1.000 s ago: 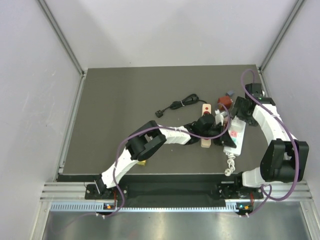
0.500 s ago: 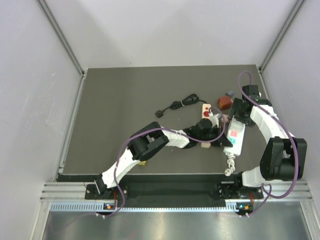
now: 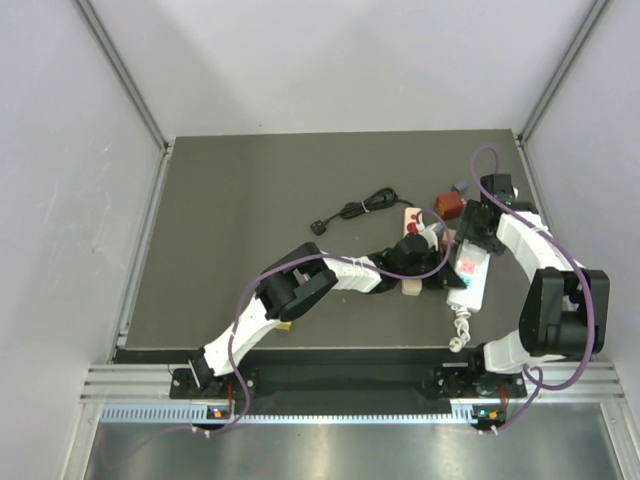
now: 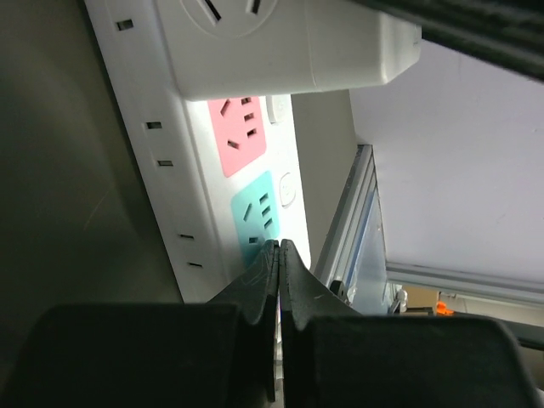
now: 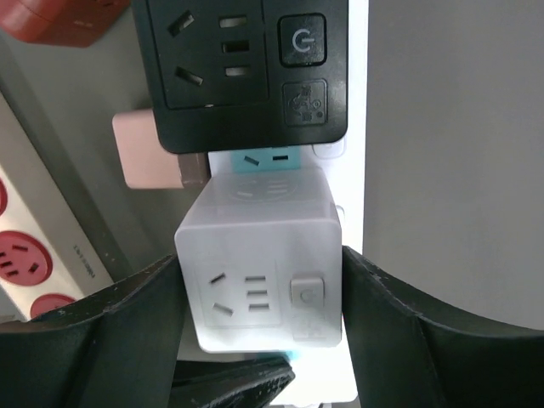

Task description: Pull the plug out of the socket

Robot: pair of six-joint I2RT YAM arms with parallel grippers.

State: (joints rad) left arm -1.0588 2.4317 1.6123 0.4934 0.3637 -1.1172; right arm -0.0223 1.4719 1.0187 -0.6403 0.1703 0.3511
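**A:** From overhead, what's hard to make out?

**B:** The left arm stretches low across the table to the right of the middle. The right arm curls round from the right side. Their ends crowd over the white power strip, so the jaws and the plug are too small to pick out there.

**A:** And the left wrist camera?

**B:** The left gripper is clenched on nothing, its tips over the strip beside a teal socket, with a pink socket beyond. The white cube plug is cut off by the top edge.

**A:** And the right wrist?

**B:** The cube plug sits in the strip between the fingers of the right gripper. They hug its two sides, but I can't tell whether they are squeezing. Just past it is a black cube adapter with a power symbol on one button. The icon on the button below is too blurred to read.
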